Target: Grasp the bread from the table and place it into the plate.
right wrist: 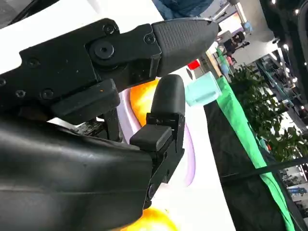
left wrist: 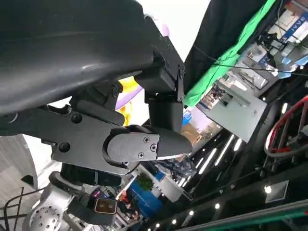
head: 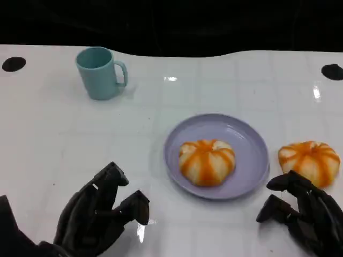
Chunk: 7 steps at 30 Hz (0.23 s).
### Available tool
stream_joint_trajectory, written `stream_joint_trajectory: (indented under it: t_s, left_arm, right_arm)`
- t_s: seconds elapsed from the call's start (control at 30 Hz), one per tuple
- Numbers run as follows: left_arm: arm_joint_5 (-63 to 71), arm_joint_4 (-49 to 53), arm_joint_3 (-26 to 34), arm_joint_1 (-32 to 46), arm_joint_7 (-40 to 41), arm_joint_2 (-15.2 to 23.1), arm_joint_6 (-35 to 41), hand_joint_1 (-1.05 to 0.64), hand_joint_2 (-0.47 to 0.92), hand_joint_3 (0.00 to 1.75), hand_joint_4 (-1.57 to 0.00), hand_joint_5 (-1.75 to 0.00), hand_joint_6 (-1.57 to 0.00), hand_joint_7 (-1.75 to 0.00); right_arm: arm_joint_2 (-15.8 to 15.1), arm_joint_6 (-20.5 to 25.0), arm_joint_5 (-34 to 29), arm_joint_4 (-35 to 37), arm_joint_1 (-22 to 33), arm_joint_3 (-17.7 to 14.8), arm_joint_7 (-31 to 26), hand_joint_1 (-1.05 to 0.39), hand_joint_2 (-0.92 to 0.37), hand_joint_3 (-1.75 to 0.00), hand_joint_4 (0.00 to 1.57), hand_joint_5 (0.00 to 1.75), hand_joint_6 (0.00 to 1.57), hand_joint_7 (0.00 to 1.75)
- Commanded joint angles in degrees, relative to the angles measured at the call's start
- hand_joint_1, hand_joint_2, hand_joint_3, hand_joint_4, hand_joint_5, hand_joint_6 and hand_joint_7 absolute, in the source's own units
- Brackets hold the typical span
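At the lower left of the head view, the robot's left hand [head: 102, 217] rests above the white table [head: 64, 144], its black fingers curled loosely inward and apart, holding nothing. Toward the upper left stands a teal mug [head: 99, 72], upright, its handle turned to the frame's right, well apart from everything else. Just right of centre lies a lavender plate [head: 252, 144] carrying one round bread roll [head: 207, 160] striped orange and cream; the roll sits dome-up in the plate's middle, its stripes fanning from a top centre, and being nearly round it shows no clear long axis. A second bread roll [head: 309, 160] of the same pattern lies on the bare table at the right edge of the frame, just beside the plate's rim yet outside it, also dome-up and a little wider than tall in the picture. At the lower right, the right hand [head: 300, 211] hovers just below that second roll, fingers slightly apart and pointing left past it, with nothing grasped; whether a fingertip touches the roll cannot be told. Two dark round marks sit at the table's far corners.
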Motion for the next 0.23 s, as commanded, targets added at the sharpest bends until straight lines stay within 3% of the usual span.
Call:
stream_joint_trajectory:
  t_s: [0.03, 0.23]
  left_arm:
    - [0.5, 1.0, 0.6, -0.4, -1.2, 0.7, -0.2, -0.54, 0.92, 0.34, -0.82, -1.75, -0.67, -1.64]
    - [0.8, 1.2, 0.7, -0.5, -1.2, 0.4, -0.6, -0.54, 0.92, 0.33, -0.82, -1.75, -0.67, -1.63]
  right_arm:
    - [-1.1, -0.1, 0.6, 0.7, 0.6, -0.6, 1.1, -0.52, -0.92, -0.22, 0.69, 1.47, 0.64, 1.11]
    - [-1.0, 0.0, 0.6, 0.6, 0.6, -0.7, 0.9, -0.51, -0.92, -0.23, 0.69, 1.47, 0.65, 1.11]
